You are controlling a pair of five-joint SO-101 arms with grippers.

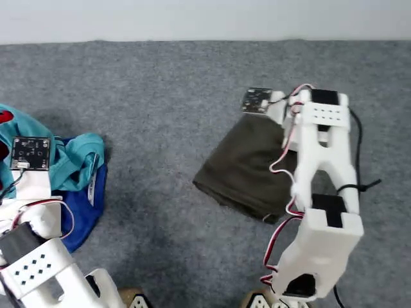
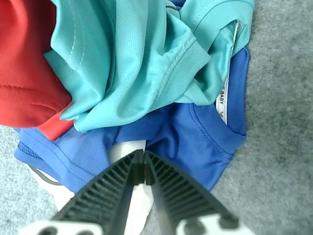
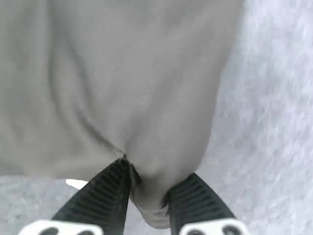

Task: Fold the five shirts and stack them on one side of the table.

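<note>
At the far left of the worktop, three shirts are lying in one loose heap. The red shirt is sitting at the left edge. The teal shirt is bunching over the middle, with its collar turned out. The blue shirt is spreading underneath and poking out on the near side. None of the three is showing a clean fold, so I am judging them to be waiting their turn.

The left claw is hanging just above the near edge of the blue shirt, with its jaws pressed together and no cloth between them. Something white is showing beneath the jaws, and I cannot tell whether it is a shirt.

Right of centre and well apart from the heap, the olive shirt is lying as a compact, roughly four-sided shape with straight edges. It appears to be folded over at least once. The right arm is reaching across the shirt from the near side. The right claw is pinching a bunched edge of the olive shirt between its jaws.

As I am reading it, the task is sitting at an early stage. One shirt is in the middle of being folded or placed, three are lying crumpled, and I am not making out a fifth with any certainty. No stack is forming on either side yet, so most of the folding and all of the stacking are remaining to be done.
</note>
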